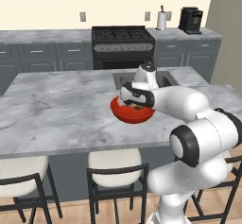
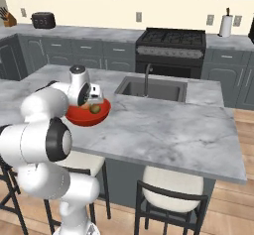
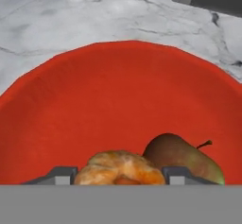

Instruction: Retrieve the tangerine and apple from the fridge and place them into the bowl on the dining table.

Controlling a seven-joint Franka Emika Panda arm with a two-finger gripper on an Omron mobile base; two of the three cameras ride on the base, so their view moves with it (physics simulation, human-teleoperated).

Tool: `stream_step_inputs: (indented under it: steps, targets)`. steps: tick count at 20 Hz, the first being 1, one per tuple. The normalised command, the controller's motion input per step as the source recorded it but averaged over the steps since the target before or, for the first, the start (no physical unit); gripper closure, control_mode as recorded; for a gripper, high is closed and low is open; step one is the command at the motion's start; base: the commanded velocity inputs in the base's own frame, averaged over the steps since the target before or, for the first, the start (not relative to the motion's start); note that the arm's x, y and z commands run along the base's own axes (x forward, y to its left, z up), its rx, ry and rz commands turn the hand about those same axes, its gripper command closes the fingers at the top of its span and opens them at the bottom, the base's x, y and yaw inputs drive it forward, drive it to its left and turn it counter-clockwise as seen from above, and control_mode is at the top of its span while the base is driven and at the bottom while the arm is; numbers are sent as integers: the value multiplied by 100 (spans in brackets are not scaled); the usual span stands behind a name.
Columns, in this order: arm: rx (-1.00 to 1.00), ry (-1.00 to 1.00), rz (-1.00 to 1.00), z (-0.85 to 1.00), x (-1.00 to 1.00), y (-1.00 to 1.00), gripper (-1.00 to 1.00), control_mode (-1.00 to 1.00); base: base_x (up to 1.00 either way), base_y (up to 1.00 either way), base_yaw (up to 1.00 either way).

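Observation:
The red bowl (image 3: 118, 90) stands on the marble dining table (image 1: 61, 109), near the sink. My gripper (image 3: 120, 176) reaches down into the bowl (image 1: 132, 116), and the bright orange tangerine (image 3: 120, 168) fills the gap between its two fingertips, low over the bowl's floor. The reddish-brown apple (image 3: 184, 159) with a greenish side lies in the bowl just right of the tangerine. From the right base view the hand (image 2: 92, 102) covers much of the bowl (image 2: 79, 116), and the apple (image 2: 95, 108) peeks out beside it. The fridge is out of view.
An inset sink (image 2: 154, 88) with a faucet (image 2: 147, 78) lies just behind the bowl. Stools with pale seats (image 1: 113, 164) stand along the table's near edge. A stove (image 1: 122, 41) and counters line the back wall. Bare marble (image 2: 163, 130) spreads to the right of the bowl.

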Motion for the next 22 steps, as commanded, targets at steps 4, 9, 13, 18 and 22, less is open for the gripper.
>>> stream_step_inputs:
  steps: [4, 9, 13, 18, 22]
  targets:
    - [0, 15, 1, -38, 16, 6, 100, -100, 0, 0, 0]
    - [0, 7, 0, -23, -7, 6, -100, -100, 0, 0, 0]
    - [0, 1, 0, -6, -34, -1, -100, -100, 0, 0, 0]
    - [0, 0, 0, 0, -32, -10, -100, -100, 0, 0, 0]
    - [0, -6, 0, 40, -20, -16, -100, -100, 0, 0, 0]
